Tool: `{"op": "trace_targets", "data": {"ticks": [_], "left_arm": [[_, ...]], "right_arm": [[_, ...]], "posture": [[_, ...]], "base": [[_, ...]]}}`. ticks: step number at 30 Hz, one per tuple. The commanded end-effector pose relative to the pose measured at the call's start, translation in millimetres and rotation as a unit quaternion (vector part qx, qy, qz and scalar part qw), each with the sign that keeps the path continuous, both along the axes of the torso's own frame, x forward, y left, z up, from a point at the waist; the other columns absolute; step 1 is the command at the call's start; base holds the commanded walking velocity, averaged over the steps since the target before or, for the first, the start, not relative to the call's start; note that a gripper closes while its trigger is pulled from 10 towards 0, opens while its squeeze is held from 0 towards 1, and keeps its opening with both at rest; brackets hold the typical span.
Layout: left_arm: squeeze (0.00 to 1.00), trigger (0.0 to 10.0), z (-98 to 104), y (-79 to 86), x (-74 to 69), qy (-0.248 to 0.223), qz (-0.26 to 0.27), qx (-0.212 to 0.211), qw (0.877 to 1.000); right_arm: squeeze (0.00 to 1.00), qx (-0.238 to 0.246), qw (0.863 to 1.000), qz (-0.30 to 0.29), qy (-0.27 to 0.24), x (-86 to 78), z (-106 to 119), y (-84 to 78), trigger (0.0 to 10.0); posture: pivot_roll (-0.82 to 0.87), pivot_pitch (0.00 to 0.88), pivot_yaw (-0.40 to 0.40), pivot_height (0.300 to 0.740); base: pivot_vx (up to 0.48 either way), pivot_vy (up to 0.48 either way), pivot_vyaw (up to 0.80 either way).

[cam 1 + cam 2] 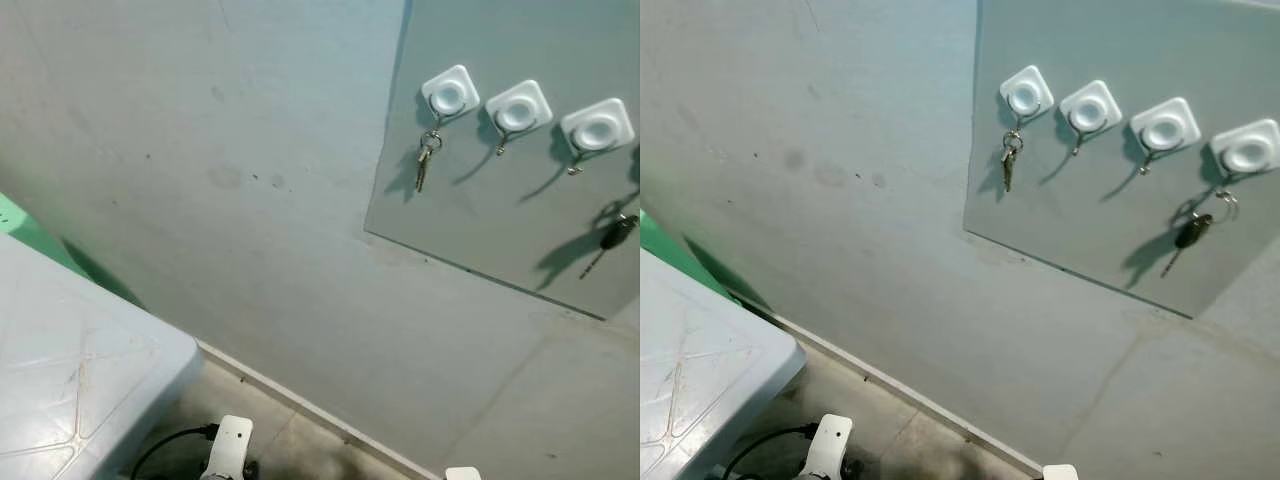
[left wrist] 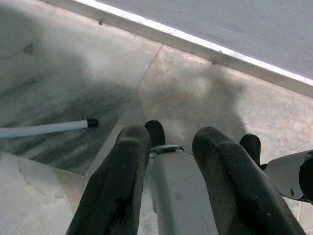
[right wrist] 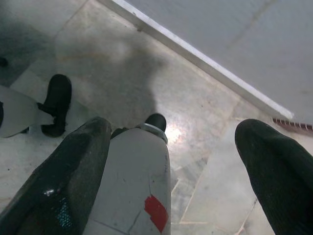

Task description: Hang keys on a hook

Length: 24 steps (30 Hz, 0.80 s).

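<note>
Both sets of keys [image 1: 1009,160] hung on hooks [image 1: 1026,96]; I judged the job done. Left pincer [image 2: 168,186] slightly parted, right pincer [image 3: 171,181] wide apart, both empty.

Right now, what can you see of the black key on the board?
The black key hangs from the rightmost hook of four on the grey board. It has a dark, plastic-looking head and a thin metal blade that points down and toward the robot's left, so it hangs tilted. A metal ring links it to the hook's wire. It lies against the board and throws a dark shadow to its left. No gripper touches it.
</note>
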<state>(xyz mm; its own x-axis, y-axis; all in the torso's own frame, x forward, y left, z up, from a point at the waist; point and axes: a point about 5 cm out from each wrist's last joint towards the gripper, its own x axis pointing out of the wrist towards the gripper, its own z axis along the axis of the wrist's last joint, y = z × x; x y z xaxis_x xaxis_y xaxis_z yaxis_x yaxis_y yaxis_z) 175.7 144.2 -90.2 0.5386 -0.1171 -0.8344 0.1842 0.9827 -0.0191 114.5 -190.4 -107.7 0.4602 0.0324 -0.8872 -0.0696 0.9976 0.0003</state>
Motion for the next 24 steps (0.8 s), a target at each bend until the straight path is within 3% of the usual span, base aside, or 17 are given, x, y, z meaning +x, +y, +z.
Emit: {"op": "trace_targets", "data": {"ticks": [1, 24], "left_arm": [[0.0, 10.0, 0.1, 1.2, 0.5, 0.002, 0.002, 0.004, 1.0], [0.0, 10.0, 1.6, 2.3, 4.1, 0.0, 0.011, -0.001, 1.0]], "right_arm": [[0.0, 0.007, 1.0, 0.006, 0.03, -14.2, -4.9, 4.9, 10.0], [0.0, 0.009, 1.0, -0.001, 0.025, -11.7, -4.0, 3.3, 10.0]], "posture": [[0.08, 0.0, -0.014, 0.74], [0.08, 0.0, -0.009, 0.74]], "base": [[0.0, 0.0, 0.8], [0.0, 0.0, 0.8]]}}
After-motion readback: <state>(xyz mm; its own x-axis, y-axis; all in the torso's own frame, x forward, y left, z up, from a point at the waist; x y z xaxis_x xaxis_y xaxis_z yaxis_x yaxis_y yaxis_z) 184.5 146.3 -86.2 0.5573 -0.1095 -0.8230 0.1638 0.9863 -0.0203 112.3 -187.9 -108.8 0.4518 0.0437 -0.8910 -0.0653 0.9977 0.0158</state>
